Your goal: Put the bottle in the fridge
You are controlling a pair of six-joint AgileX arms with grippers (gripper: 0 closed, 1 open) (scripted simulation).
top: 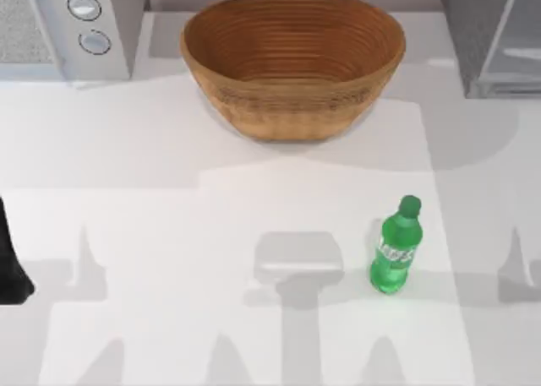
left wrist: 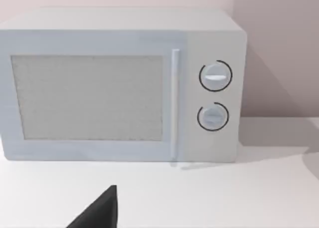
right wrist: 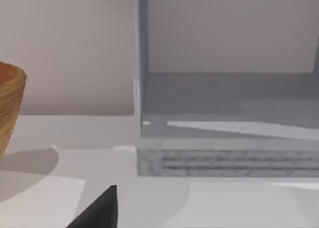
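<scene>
The green bottle (top: 396, 252) stands upright on the white table, right of centre and near the front, with its green cap (top: 410, 205) on and nothing touching it. The fridge (top: 490, 35) is at the back right corner; its grey speckled body and pale glassy panel (right wrist: 224, 108) face the right wrist camera. My left arm (top: 10, 259) is a dark shape at the table's left edge, far from the bottle. A dark wedge of my left gripper (left wrist: 99, 213) points toward the microwave. A like wedge of my right gripper (right wrist: 99, 213) points toward the fridge.
A large woven brown basket (top: 292, 61) sits at the back centre, between the white microwave (top: 68, 27) with two round knobs at the back left and the fridge. The basket's rim (right wrist: 10, 108) also edges into the right wrist view.
</scene>
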